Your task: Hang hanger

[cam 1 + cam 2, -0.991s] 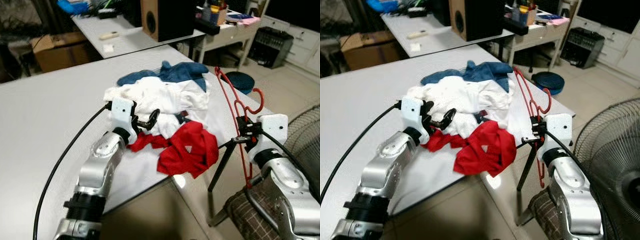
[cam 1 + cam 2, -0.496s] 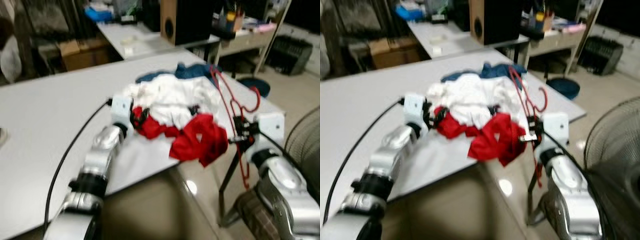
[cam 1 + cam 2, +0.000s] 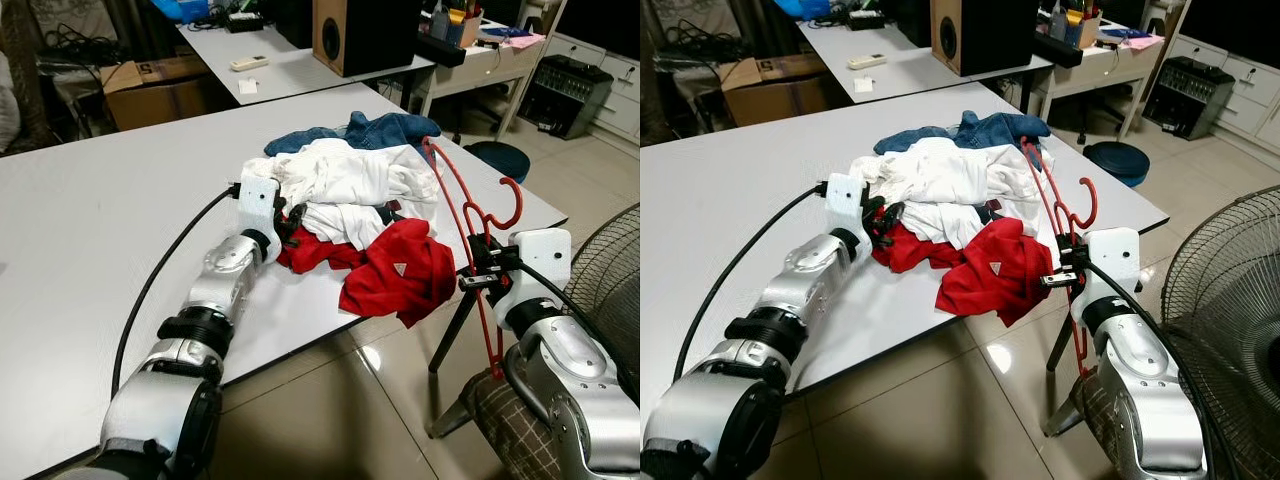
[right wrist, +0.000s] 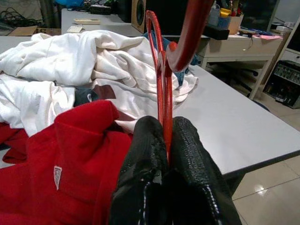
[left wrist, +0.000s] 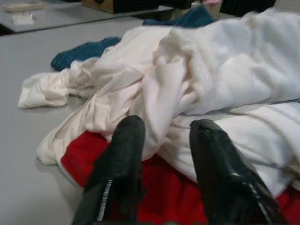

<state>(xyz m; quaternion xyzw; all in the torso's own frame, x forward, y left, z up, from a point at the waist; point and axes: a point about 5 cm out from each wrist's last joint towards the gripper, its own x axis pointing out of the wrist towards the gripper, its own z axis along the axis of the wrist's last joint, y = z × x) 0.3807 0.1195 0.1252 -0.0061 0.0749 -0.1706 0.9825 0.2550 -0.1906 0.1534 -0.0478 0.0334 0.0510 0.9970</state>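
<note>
The right gripper (image 4: 161, 140) has its two black fingers pressed tight onto the thin bar of the red plastic clothes hanger (image 3: 462, 215), which it holds upright just off the near right corner of the grey table (image 3: 90, 240), hook pointing away from the table. The hanger's upper end leans over the heap of clothes on the table, while its lower end hangs below the table edge.

The left gripper (image 5: 164, 154) lies on the table at the near side of the heap, fingers parted, with folds of the white cotton garments (image 3: 345, 180) and the red shirt (image 3: 400, 270) between and under them; nothing is clamped. The red shirt spills over the table's front edge, just beside the hanger. A blue denim piece (image 3: 385, 128) lies at the heap's far side. A wire-caged floor fan (image 3: 1230, 300) stands off the table's right end.
</note>
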